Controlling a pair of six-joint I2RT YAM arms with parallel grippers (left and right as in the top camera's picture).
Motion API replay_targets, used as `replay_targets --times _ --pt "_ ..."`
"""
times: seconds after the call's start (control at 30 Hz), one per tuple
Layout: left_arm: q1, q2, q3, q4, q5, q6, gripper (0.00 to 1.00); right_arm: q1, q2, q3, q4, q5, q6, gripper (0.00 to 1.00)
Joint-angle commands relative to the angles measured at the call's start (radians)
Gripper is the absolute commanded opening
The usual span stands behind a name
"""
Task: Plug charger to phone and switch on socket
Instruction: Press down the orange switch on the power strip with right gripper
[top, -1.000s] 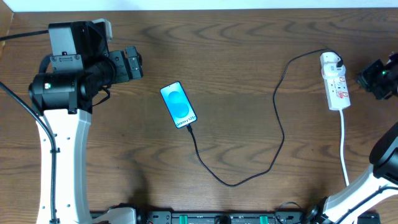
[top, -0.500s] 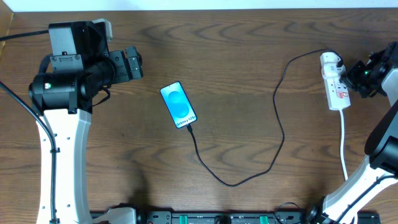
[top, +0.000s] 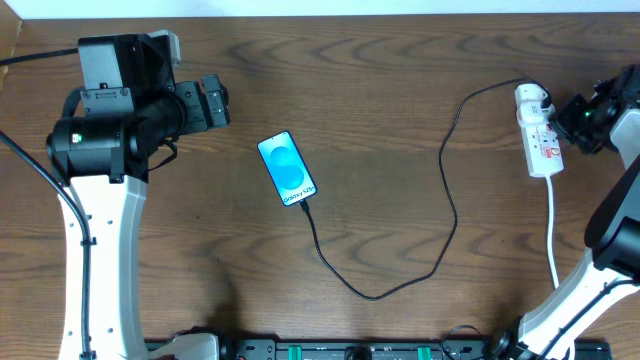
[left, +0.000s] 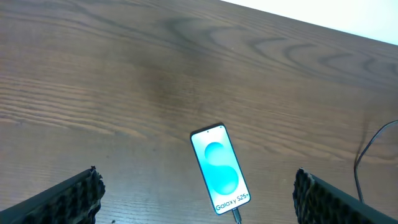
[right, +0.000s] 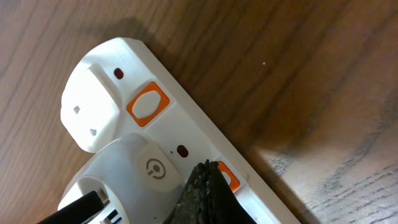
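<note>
Since a second ago my right claw (top: 572, 120) has swung in from the counter's (top: 400, 60) right edge onto the socket (top: 546, 150) by the far right corner. Its fingers look together, tip over an orange switch (right: 228, 178). I'd press straight down, centred. The phone (top: 286, 170) lies mid-counter with the charger (top: 452, 200) plugged in. My left claw (top: 221, 101) hangs apart.

Dark brown wood-grain table (top: 380, 90) across the whole overhead view, grain running 9 to 3 o'clock. Thin white strip (top: 320, 8) along the far edge at 12 o'clock. Black rail (top: 350, 352) with small green marks (top: 293, 352) at 6 o'clock.
</note>
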Motion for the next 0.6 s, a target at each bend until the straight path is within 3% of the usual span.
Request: replay_targets --times 0.0,0.3,0.57 --pt "-0.002 -0.014 -0.005 -0.003 -0.006 -0.005 0.98 0.092 0.023 -0.027 -0.021 -0.097 0.056 0.01" --pt "-0.002 -0.014 -0.005 -0.003 -0.006 -0.005 0.98 0.149 0.023 -0.038 -0.034 -0.102 0.199 0.01" --pt "-0.002 -0.014 -0.005 -0.003 -0.006 -0.005 0.98 0.152 0.023 -0.038 -0.038 -0.13 0.226 0.01"
